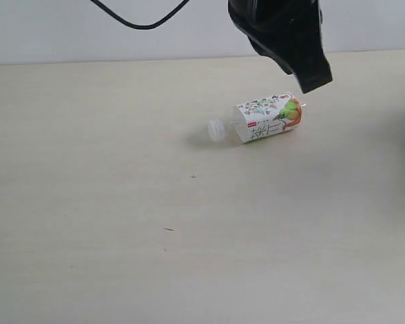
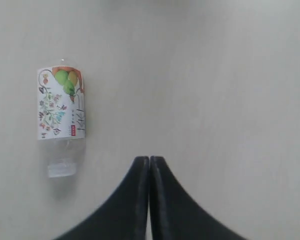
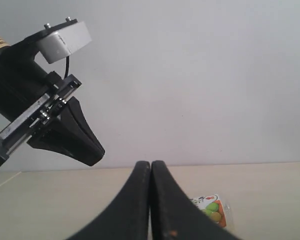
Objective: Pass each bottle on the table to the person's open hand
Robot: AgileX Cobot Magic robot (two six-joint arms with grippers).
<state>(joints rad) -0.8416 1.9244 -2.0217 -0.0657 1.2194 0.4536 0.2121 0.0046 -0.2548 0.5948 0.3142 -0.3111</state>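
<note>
Nearest is a wide, flat surface (image 1: 88, 256), pale cream with faint wood grain. It is matte and bare here apart from a few tiny dark specks (image 1: 169, 229).

Farther back and right of centre, one clear plastic bottle (image 1: 266, 119) lies on its side on the surface. Its see-through cap (image 1: 217, 129) points left and its base points right. A white label wraps its body, printed with fine flowers and with green and orange fruit near the base.

High above the surface and nearer than the bottle, the left pincer (image 2: 149, 160) hangs in the air without touching it. It is smooth and black, its two curved fingers pressed together into one narrow wedge, pinching nothing.

The right pincer (image 3: 151, 164) has the same black curved shape. Its fingers are also pressed together with nothing between them, and the bottle lies on the surface beyond it.

Farthest back is a plain pale grey wall (image 1: 54, 34), with a thin black cable (image 1: 142, 23) looping down across it.
</note>
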